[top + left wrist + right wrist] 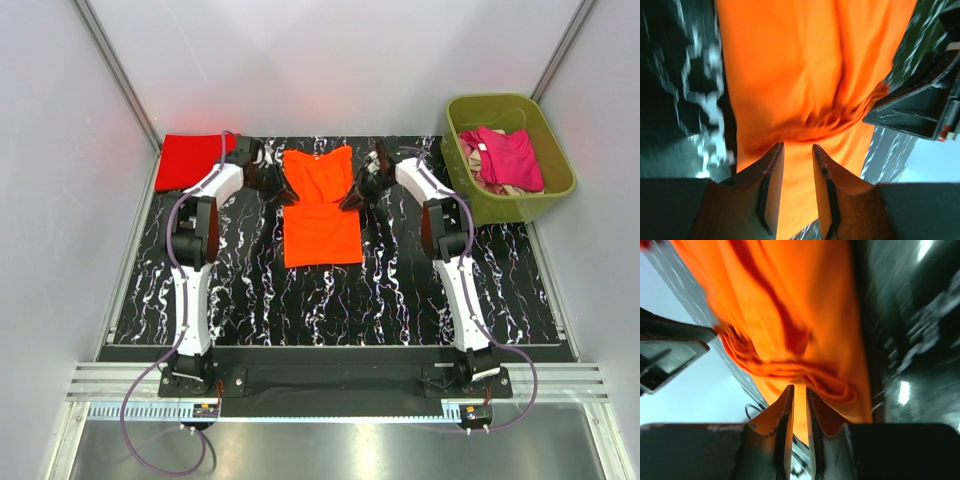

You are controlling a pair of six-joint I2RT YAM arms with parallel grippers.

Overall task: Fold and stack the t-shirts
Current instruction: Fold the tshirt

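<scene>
The left gripper and right gripper are each pinched narrowly on a bunched side edge of the orange cotton t-shirt, which lies at the centre of the black white-veined table. A thin pinch could slip, and unequal pulls could skew the fold.

Black marbled table carries orange t-shirt and red t-shirt.
</scene>
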